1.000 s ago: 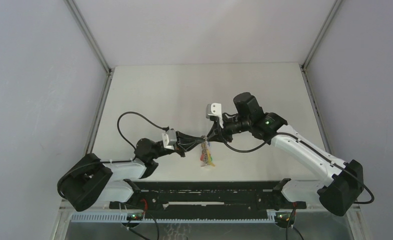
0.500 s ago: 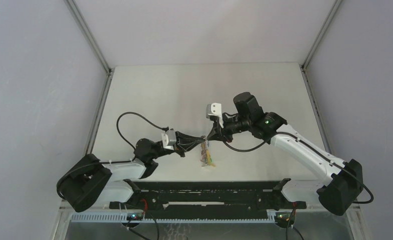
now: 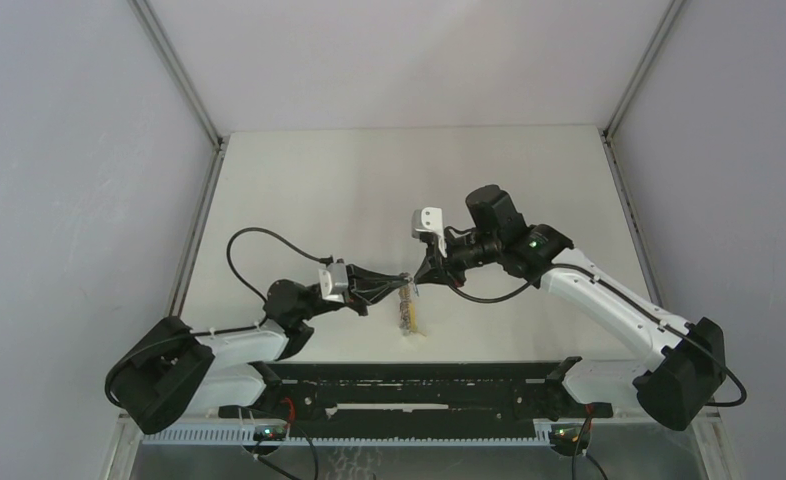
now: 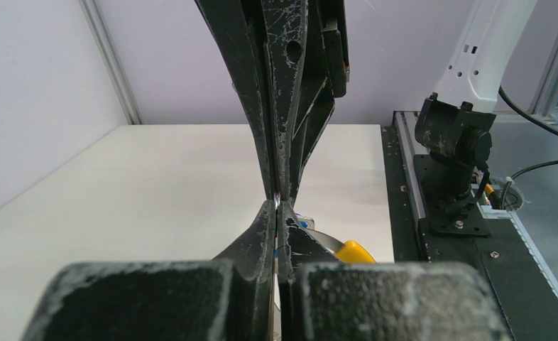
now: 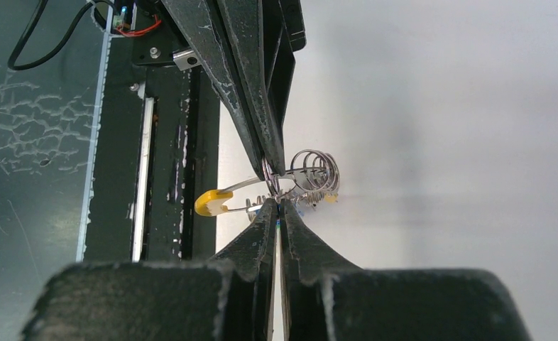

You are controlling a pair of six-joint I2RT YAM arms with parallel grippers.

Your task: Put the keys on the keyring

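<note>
My two grippers meet tip to tip above the table's near middle. The left gripper (image 3: pixel 401 282) (image 4: pixel 277 209) is shut on the keyring's wire. The right gripper (image 3: pixel 416 278) (image 5: pixel 277 207) is shut on a thin key; only a blue sliver shows between its tips. The keyring (image 3: pixel 409 312) hangs below them as a grey and yellow bundle. In the right wrist view it is a wire loop with a yellow curved end (image 5: pixel 211 202) and several small metal rings (image 5: pixel 317 170). The yellow end also shows in the left wrist view (image 4: pixel 354 251). The other key heads are mostly hidden.
A black mounting rail (image 3: pixel 409 375) runs along the table's near edge, just below the hanging bundle. The right arm's base (image 4: pixel 452 153) stands on it. Grey walls and metal frame posts (image 3: pixel 174 70) close the table's sides and back.
The left arm has shifted slightly left and down. The hanging bundle has swung a little left and hangs straighter. The right gripper has closed; the left stays shut, and both stay together.
</note>
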